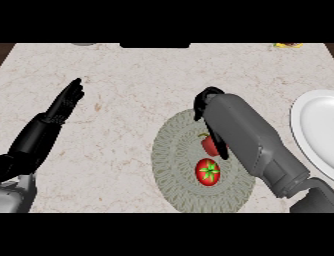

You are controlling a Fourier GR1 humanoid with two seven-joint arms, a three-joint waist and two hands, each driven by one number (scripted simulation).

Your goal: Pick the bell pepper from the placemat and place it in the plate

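The right hand (213, 131) reaches down onto the round woven grey placemat (176, 165), its grey forearm covering much of it. Black fingers (220, 150) curl down against a red bell pepper (209, 144) at the middle of the mat; whether they actually close round it cannot be told, since the forearm hides most of the hand and part of the pepper. Just nearer the counter's front edge, on the same mat, lies a round red tomato (207, 171) with a green star-shaped stalk on top, apart from the fingers.

Toward the counter's right edge sits the round white plate (325, 131), with nothing showing inside it; its far side runs out of view. A strip of bare beige marble countertop (126, 80) separates the mat from the plate, partly crossed by the forearm.

The left hand (68, 99) rests near the counter's left edge, fingers straight and held together, pointing toward the back. Wide open marble lies between it and the mat, and along the whole back of the counter.
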